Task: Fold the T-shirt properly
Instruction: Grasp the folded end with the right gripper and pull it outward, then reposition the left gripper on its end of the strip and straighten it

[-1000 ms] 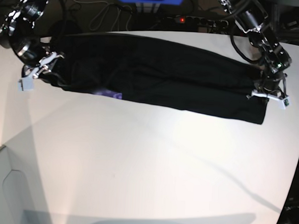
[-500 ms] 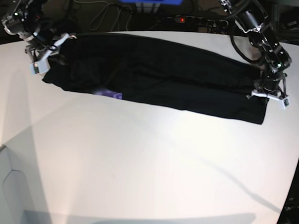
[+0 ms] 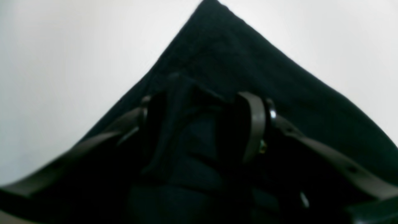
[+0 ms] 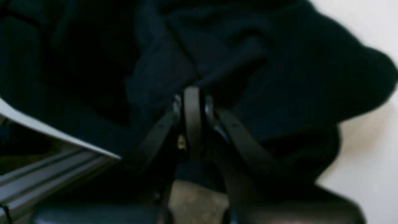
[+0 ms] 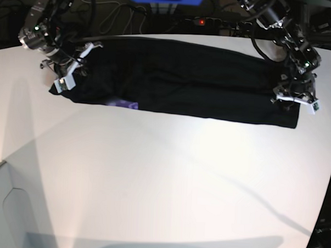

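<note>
Black T-shirt point(image 5: 178, 80): right jaws clenched on 1 end, left jaws parted around the other.

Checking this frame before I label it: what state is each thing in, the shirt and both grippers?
T-shirt: folded into a long band across the far side of the table, a bit of purple print showing at its near edge.
Left gripper: fingers apart, a ridge of cloth between them.
Right gripper: fingers pressed together, at the shirt's bunched end; a pinch cannot be told.
Table: white, carrying the shirt.
</note>
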Available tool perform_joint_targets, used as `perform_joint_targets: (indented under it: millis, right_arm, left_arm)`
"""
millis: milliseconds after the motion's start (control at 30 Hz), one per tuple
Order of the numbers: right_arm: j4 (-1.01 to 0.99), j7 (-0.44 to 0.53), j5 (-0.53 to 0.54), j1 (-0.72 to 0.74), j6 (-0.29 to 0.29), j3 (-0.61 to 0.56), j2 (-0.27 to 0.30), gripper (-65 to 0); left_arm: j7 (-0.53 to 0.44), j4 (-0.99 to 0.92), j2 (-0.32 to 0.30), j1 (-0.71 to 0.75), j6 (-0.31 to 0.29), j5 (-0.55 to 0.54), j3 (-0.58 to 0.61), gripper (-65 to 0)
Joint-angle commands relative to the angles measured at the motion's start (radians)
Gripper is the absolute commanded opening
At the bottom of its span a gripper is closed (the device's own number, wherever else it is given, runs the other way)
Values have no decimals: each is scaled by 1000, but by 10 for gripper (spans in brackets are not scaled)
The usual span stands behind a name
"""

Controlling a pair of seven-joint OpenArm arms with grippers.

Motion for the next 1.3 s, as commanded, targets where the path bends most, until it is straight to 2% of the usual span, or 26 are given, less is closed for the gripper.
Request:
perform_joint_targets:
  millis: [0,200,433,533,633,800,833,900,967,1067,1167,1267]
  right_arm:
    - [8,11,10,-1,-7,-4,8,-650]
    - [-51,11,10,10,-7,-11,6,-650]
    - [-86,11,10,27,-7,-14,15,-650]
    - [-86,11,10,28,-7,-14,15,-650]
    - [-86,11,10,28,-7,-14,14,-650]
    - [-86,11,10,28,-7,-16,15,-650]
    - [-86,11,10,28,-7,-16,15,-650]
    - [-86,11,10,28,-7,-16,15,-650]
    - [-86,11,10,28,-7,-16,15,-650]
    - [-86,11,10,28,-7,-16,15,-650]
    - [-86,11,10,28,-7,-16,15,-650]
    - [-86,11,10,28,-7,-16,15,-650]
  left_arm:
    - [0,36,-2,12,4,-35,-4,-316]
    - [0,229,7,98,11,-258,-59,-316]
    - [0,313,6,132,11,-287,-120,-316]
    - [0,232,-3,124,11,-293,-191,-316]
    - [0,91,-51,82,11,-285,-255,-316]
    - [0,-165,-154,78,11,-296,-237,-310]
    - [1,-188,-161,79,11,-296,-231,-293]
    - [17,-199,-166,81,11,-296,-221,-218]
    - [72,-178,-166,96,5,-296,-225,-131]
    - [143,-118,-166,102,-1,-299,-226,-41]
    - [225,-90,-175,104,-1,-368,-226,-37]
    - [322,-93,-215,105,-2,-505,-228,-37]
